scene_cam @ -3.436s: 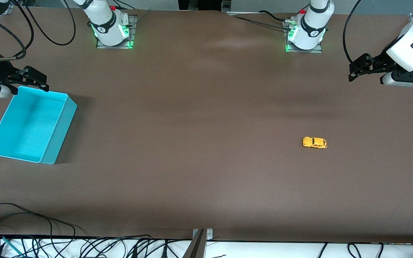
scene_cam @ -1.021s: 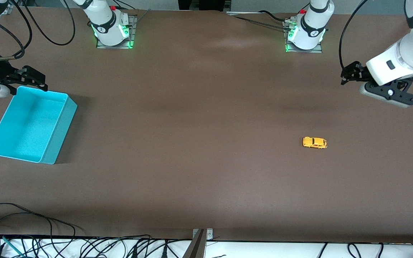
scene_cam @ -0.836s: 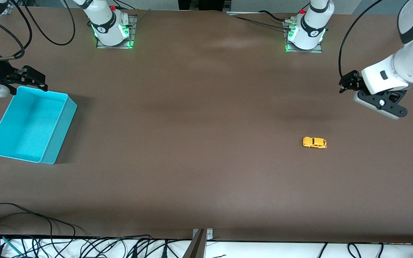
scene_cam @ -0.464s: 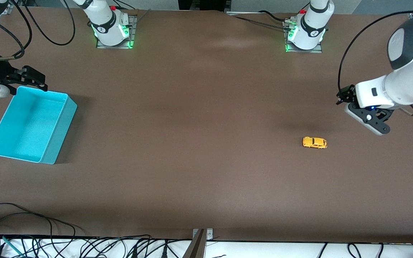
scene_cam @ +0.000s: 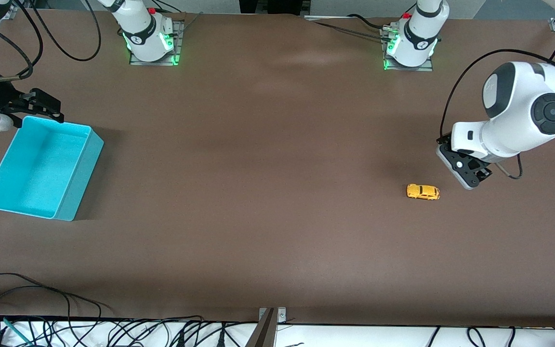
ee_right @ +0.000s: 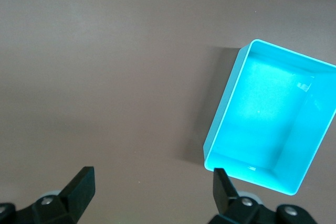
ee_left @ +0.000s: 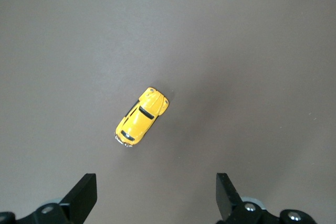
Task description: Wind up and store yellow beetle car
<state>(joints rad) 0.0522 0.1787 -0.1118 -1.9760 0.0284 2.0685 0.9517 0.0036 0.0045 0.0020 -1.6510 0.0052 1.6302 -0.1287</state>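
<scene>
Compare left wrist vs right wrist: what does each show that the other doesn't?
Left wrist only: the yellow beetle car on its wheels on the bare brown table, lying out ahead of the fingertips of the open left claw, which is above it and not touching it.

Right wrist only: the turquoise bin, nothing in it, past the open right claw, which waits beside it.

Both: the same brown table surface and a pair of black fingertips spread wide at the frame edge, holding nothing. Neither view shows the other arm.
</scene>
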